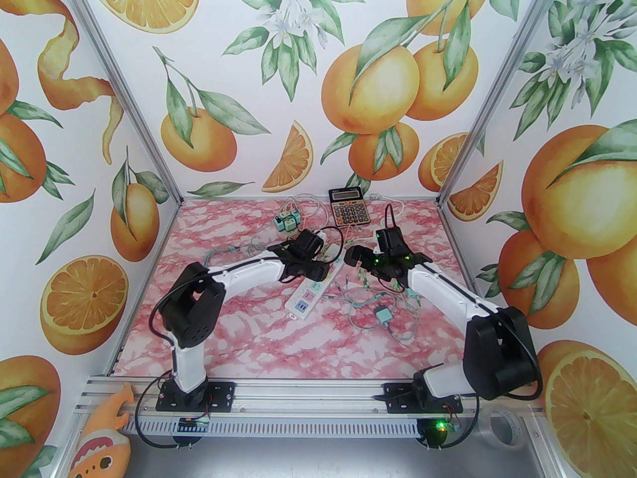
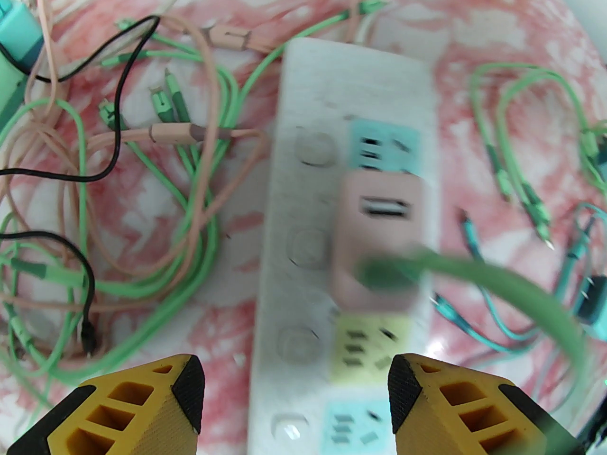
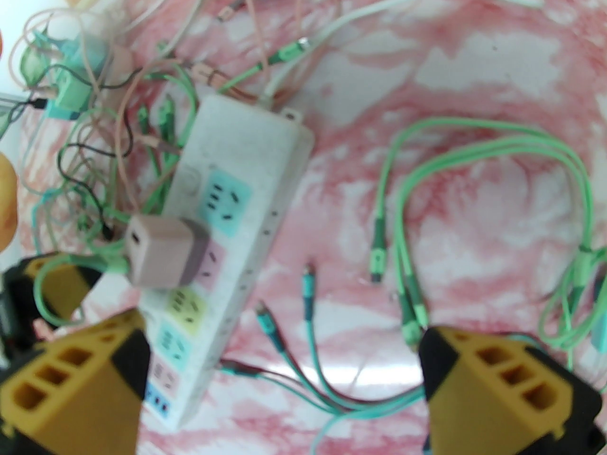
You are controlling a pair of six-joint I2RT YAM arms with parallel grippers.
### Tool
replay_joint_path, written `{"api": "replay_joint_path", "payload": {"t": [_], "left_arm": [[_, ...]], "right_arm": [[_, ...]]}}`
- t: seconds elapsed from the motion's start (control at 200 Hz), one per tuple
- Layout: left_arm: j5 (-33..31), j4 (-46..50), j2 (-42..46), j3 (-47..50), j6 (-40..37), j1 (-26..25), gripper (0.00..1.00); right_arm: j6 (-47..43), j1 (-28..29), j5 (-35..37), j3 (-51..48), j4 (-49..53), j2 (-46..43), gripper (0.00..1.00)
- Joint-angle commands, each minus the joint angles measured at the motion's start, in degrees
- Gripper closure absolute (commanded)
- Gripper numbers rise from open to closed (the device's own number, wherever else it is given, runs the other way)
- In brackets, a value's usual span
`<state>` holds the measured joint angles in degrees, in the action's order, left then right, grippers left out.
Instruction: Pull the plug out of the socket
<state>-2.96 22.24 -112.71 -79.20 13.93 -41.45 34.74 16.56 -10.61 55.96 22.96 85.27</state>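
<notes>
The left arm [image 1: 239, 272] and right arm [image 1: 448, 292] both bend inward, wrists tipped down and near each other. The left gripper [image 2: 296, 389] has its jaws parted, the right gripper [image 3: 284, 363] spread wider, gripping nothing

white plastic power strip [image 2: 303, 88] with teal, pink and yellow socket panels, dusty pink cube plug [image 3: 161, 254], mint green cables [image 2: 474, 266], salmon pink cables [image 2: 175, 132], pink-and-white marbled table top [image 1: 249, 336], wall panels [image 1: 308, 67] printed with oranges and green leaves
</notes>
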Motion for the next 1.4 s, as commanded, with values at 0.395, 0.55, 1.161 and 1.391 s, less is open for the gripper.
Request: {"api": "replay_joint_path", "payload": {"t": [0.395,0.55,1.161,1.391], "left_arm": [[5.87,-1.59,-4.78,-7.24,-4.75,0.62,0.41],[7.84,-1.87,-2.54,-5.44,-5.42,0.66,0.42],[10.26,1.49,-11.23,-15.87,-9.14,0.66,0.48],[9.93,1.23,-11.19,-15.60,-9.36,0.67,0.63]], "right_arm": [[0.23,0.67,-1.71,7.12,0.11,8.96,0.00],[0.15,0.67,-1.45,7.83,0.30,10.35,0.00],[0.41,0.67,-0.32,9.69,0.85,12.70,0.00],[1.23,0.58,0.47,11.41,0.79,15.39,0.00]]}}
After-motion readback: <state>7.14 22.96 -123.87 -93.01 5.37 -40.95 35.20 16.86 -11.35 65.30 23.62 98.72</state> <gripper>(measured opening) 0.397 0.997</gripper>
